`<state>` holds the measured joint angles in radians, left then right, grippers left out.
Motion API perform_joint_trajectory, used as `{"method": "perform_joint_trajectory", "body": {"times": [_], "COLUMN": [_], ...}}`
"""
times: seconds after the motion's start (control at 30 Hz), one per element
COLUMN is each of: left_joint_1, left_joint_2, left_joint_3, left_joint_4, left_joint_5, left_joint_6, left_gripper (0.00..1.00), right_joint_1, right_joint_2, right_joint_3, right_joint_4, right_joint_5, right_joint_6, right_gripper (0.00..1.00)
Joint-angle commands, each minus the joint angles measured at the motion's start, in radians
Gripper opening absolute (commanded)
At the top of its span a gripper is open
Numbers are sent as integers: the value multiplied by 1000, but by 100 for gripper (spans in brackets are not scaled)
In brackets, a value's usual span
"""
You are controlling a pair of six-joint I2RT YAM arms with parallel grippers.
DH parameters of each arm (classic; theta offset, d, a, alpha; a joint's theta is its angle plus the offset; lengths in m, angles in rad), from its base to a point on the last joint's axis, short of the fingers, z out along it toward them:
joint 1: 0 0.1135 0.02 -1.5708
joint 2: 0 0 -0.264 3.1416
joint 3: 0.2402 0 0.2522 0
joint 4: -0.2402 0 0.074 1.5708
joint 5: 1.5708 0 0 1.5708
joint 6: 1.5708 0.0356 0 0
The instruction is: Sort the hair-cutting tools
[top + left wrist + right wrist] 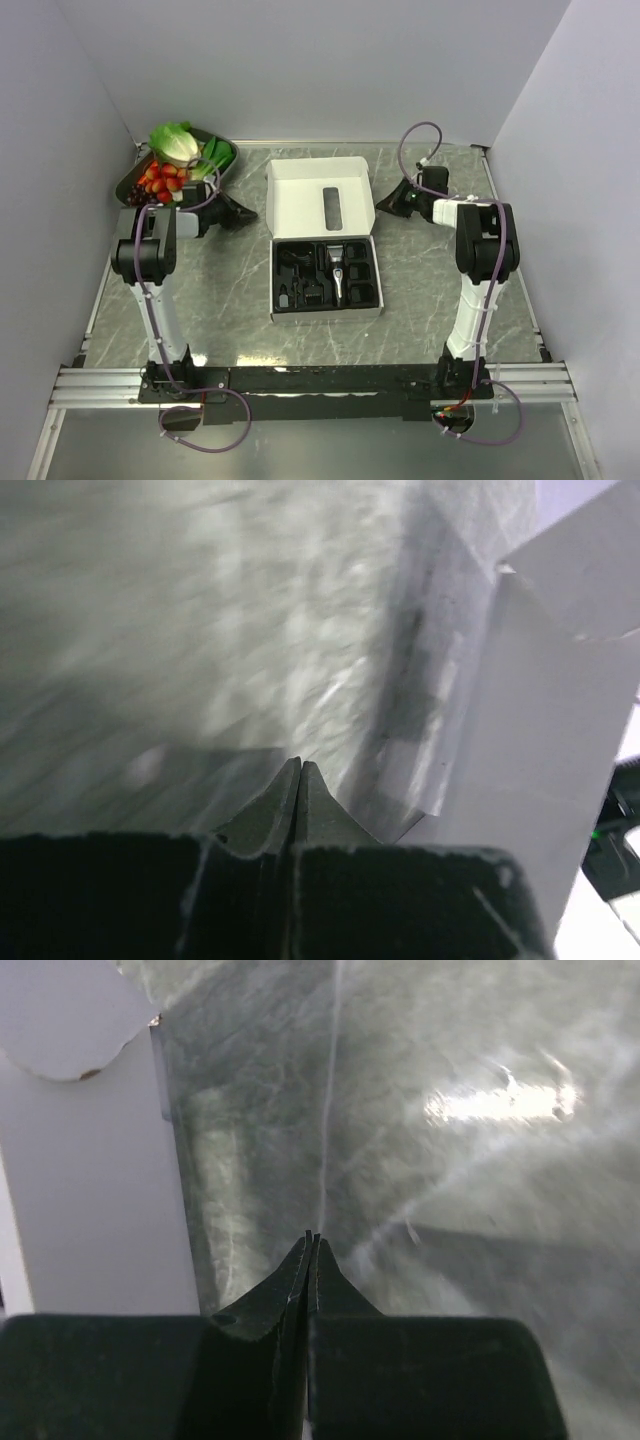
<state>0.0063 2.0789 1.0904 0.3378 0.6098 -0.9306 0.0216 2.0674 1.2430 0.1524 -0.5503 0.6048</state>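
Note:
A white cardboard box (322,240) lies open in the middle of the table, its lid folded back. Its black insert holds a slim black-and-silver hair clipper (337,272) and several small black attachments (303,287) in the pockets around it. My left gripper (250,213) is shut and empty, low over the table left of the lid; its tips (300,763) point at the lid's side (560,700). My right gripper (383,205) is shut and empty, right of the lid; its tips (312,1235) sit beside the lid's edge (90,1160).
A dark tray of vegetables and fruit (176,165) stands at the back left, just behind my left arm. The grey marbled table (440,300) is walled on the left, back and right. A metal rail (320,380) runs along the near edge.

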Motion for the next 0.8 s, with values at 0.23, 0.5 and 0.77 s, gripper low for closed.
{"method": "perform_joint_trajectory", "body": {"times": [0.23, 0.5, 0.77], "left_joint_1": [-111, -118, -120], "left_joint_2": [115, 121, 15], "left_joint_3": [244, 247, 157], "left_joint_4": [-8, 81, 122], "left_joint_5": [61, 105, 131], "left_joint_6": [-2, -37, -34], "left_gripper": [1, 1, 1], "right_joint_1": [63, 69, 70], "right_joint_2": [106, 112, 8], "right_joint_3": [111, 96, 1], "right_joint_4": [145, 295, 383], "right_joint_5": [-189, -318, -347], "right_joint_6": [46, 69, 62], "right_gripper": [0, 0, 0]}}
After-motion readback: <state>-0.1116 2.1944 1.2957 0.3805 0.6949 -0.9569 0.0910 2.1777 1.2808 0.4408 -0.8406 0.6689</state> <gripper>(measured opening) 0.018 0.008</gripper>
